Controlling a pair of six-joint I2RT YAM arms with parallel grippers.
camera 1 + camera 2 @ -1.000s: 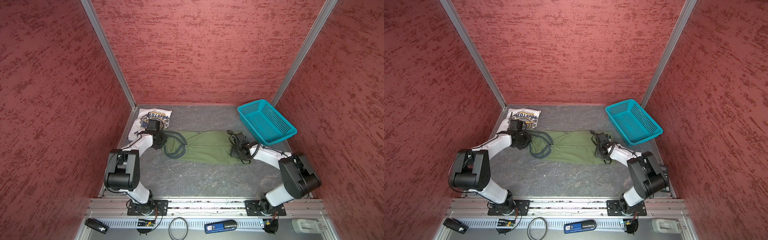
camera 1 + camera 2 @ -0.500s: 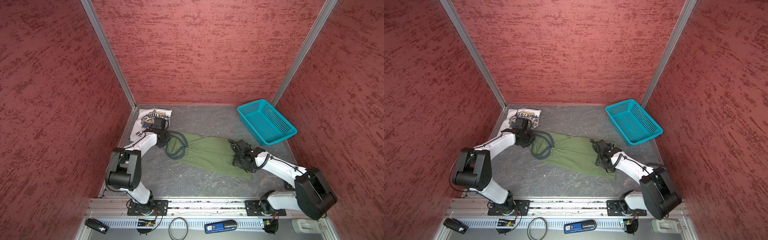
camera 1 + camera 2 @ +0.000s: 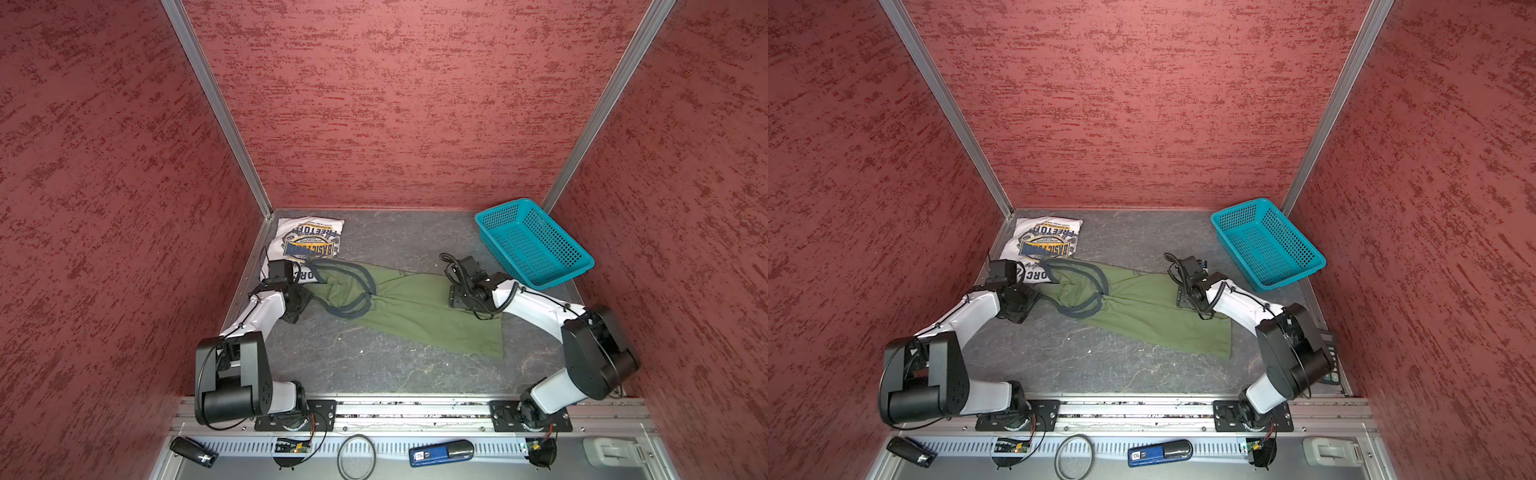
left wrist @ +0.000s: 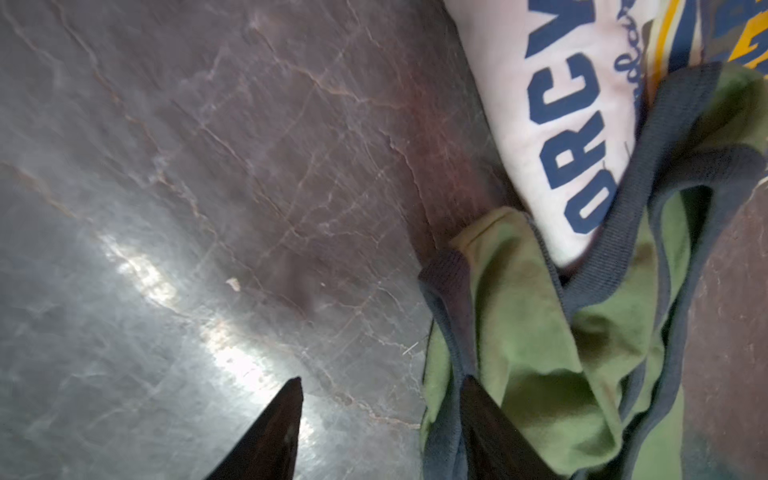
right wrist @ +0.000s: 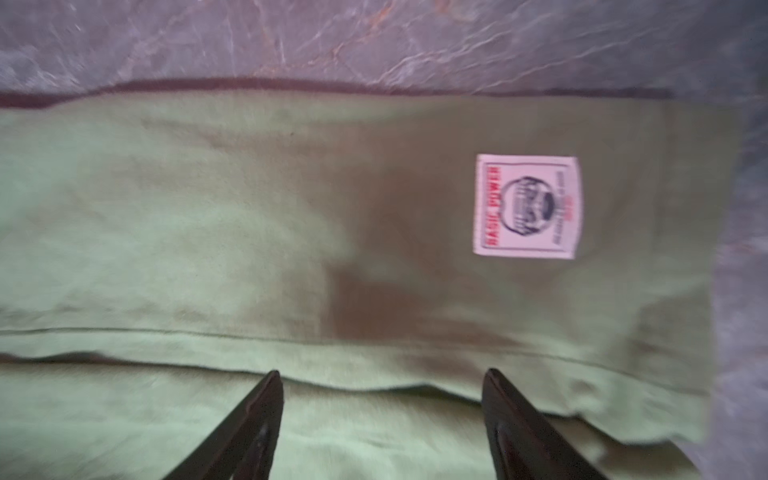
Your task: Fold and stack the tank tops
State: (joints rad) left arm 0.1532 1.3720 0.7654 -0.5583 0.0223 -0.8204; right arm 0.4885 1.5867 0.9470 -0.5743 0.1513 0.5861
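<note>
Left pincer newly spread, arm low

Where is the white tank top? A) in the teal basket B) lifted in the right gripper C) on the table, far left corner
C: the white tank top lies on the table by the far left corner, with a strap of the olive tank top across its near edge.

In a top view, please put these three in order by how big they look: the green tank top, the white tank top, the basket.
1. green tank top, spread out
2. basket
3. white tank top, folded; a part of it is hidden
</note>
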